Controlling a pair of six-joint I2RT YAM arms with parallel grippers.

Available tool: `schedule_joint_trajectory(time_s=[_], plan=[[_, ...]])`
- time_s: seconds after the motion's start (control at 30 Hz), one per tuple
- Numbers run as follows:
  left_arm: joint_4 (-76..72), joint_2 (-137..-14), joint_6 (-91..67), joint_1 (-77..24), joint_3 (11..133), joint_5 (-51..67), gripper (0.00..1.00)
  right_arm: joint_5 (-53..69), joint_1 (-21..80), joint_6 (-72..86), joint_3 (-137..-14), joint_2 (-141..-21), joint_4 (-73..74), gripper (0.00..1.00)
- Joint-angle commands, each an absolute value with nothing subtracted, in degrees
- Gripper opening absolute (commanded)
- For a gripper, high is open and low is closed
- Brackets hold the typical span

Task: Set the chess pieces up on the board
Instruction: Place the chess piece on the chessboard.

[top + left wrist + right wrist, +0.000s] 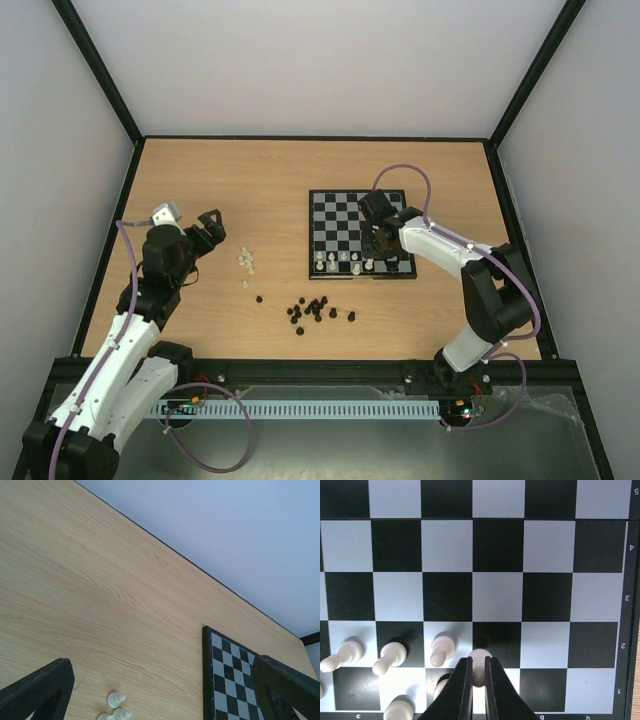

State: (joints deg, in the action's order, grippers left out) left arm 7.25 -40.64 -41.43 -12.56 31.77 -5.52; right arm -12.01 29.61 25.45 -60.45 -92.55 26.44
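Matt wood-grain table (250,180), smooth board (345,215), plastic pieces (442,647)

One board (345,215), roughly eleven black pieces (318,308), and at least ten white chess pieces (442,647).

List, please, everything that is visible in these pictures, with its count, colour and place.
table: one, light wood, under everything
board: one, black and grey-white, right half of table
white pieces on board: several, count unclear, near rows
held white piece: one, white, board's near rows
white pieces off board: a few, table left of board
black pieces: roughly a dozen, table before the board
left gripper: one, black, open, over table's left
right gripper: one, black, shut on held white piece
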Motion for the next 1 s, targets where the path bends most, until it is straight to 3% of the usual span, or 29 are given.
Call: schedule_joint_trajectory(time_s=[0.0, 0.67, 0.9, 0.97], plan=[[6.9, -40.9, -41.2, -12.5, 32.0, -5.9, 0.99, -12.1, 28.7, 24.6, -59.2, -93.7, 26.4, 0.01], [6.7, -40.9, -41.3, -12.5, 31.9, -5.6, 0.99, -11.4, 27.2, 24.1, -57.9, -95.7, 24.5, 0.02], [6.8, -40.8, -41.3, -12.5, 31.9, -5.5, 0.99, -11.6, 27.2, 24.2, -57.8, -94.6, 25.0, 0.25], [6.7, -40.9, -41.3, -12.5, 31.9, -5.5, 0.99, -11.6, 27.2, 24.2, -57.9, -94.1, 25.2, 0.26]])
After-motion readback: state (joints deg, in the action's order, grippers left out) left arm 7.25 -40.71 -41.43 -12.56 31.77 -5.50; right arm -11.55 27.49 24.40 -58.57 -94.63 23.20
